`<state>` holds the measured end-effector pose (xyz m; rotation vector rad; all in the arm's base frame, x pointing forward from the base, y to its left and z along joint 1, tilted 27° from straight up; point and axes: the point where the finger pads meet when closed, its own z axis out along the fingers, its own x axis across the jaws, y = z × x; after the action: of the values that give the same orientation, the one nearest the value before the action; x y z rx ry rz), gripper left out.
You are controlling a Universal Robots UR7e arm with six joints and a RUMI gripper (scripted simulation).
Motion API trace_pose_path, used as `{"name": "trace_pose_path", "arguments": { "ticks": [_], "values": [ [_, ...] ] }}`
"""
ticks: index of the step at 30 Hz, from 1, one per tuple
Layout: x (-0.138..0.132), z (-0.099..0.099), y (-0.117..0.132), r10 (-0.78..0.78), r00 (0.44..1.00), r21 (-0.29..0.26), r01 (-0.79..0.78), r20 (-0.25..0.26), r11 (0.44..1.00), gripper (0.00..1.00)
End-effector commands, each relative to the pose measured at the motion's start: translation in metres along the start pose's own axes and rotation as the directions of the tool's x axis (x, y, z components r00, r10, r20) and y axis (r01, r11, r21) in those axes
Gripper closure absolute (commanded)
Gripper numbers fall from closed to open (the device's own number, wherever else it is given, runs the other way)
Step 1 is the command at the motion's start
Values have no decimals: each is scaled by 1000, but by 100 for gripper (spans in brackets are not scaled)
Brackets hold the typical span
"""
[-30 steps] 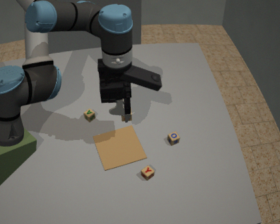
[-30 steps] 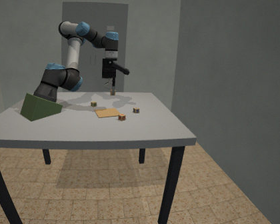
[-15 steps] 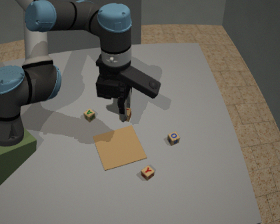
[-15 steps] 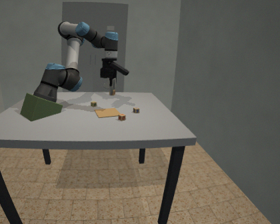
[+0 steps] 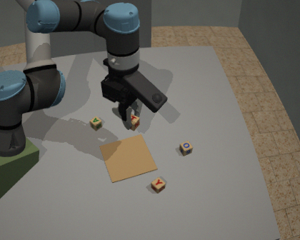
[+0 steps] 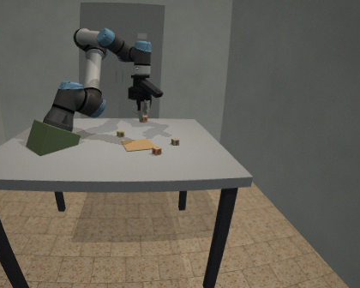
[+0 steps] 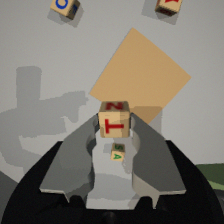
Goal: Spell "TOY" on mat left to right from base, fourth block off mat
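Note:
My gripper [image 5: 130, 118] [image 6: 143, 112] [image 7: 115, 114] is shut on the T block [image 5: 135, 122] [image 6: 144, 118] [image 7: 114, 121], a wooden cube with a red T. It holds the block a little above the table, just beyond the far edge of the tan mat [image 5: 127, 157] [image 6: 135, 145] [image 7: 145, 75]. The A block [image 5: 96, 123] [image 6: 120, 134] [image 7: 117, 151], with a green letter, lies on the table left of the gripper. The O block [image 5: 186, 148] [image 6: 175, 141] [image 7: 65, 6], with a blue letter, lies right of the mat. The Y block [image 5: 158, 184] [image 6: 157, 150] [image 7: 167, 5], with a red letter, lies by the mat's near right corner. No block is on the mat.
The arm's green base wedge [image 5: 11, 168] [image 6: 50, 137] stands at the table's left side. The grey table [image 5: 222, 200] [image 6: 117, 171] ends at edges on the right and front, with tiled floor below.

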<state>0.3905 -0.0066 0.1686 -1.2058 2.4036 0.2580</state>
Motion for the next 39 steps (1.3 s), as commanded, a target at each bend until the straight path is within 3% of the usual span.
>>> {"name": "trace_pose_path", "arguments": {
  "ticks": [1,17,32,39],
  "values": [
    [1,0,1,111,994,4,-111,-8,994,91],
    [3,0,8,440,898,6,-440,-6,898,91],
    [5,0,17,713,701,7,-713,-3,701,91],
    [5,0,19,759,651,7,-759,-3,651,91]
  ]
}}
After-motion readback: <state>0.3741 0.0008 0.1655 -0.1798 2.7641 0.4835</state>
